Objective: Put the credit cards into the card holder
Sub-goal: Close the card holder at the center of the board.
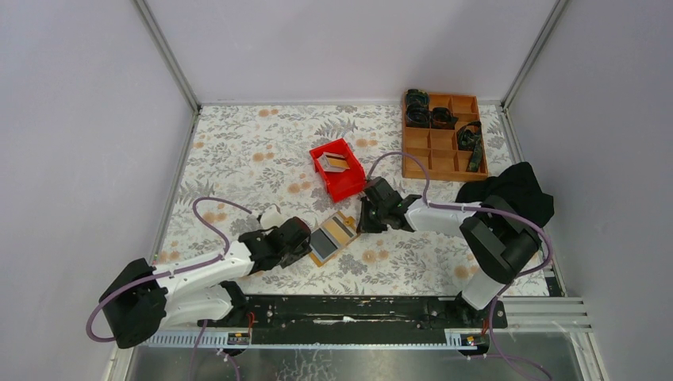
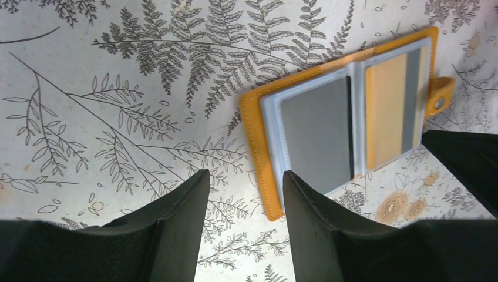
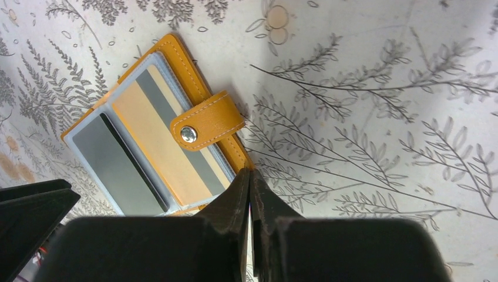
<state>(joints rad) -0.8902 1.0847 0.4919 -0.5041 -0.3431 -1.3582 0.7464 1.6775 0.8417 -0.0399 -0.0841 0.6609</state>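
The tan-orange card holder (image 1: pixel 333 235) lies open on the floral table between my two grippers. In the left wrist view (image 2: pixel 267 153) its clear pockets show a grey card (image 2: pixel 314 132) and a tan card with a grey stripe (image 2: pixel 393 111). My left gripper (image 1: pixel 305 243) is open and empty (image 2: pixel 244 176), its right finger beside the holder's near corner. My right gripper (image 1: pixel 363 221) is shut (image 3: pixel 250 171), tips pinching the holder's (image 3: pixel 176 50) orange edge below the snap strap (image 3: pixel 207 120). More cards (image 1: pixel 335 162) lie in the red bin.
The red bin (image 1: pixel 347 189) stands just behind the holder. An orange-brown compartment tray (image 1: pixel 440 151) with dark parts sits at the back right. A black cloth (image 1: pixel 516 190) lies by the right arm. White walls close in the table.
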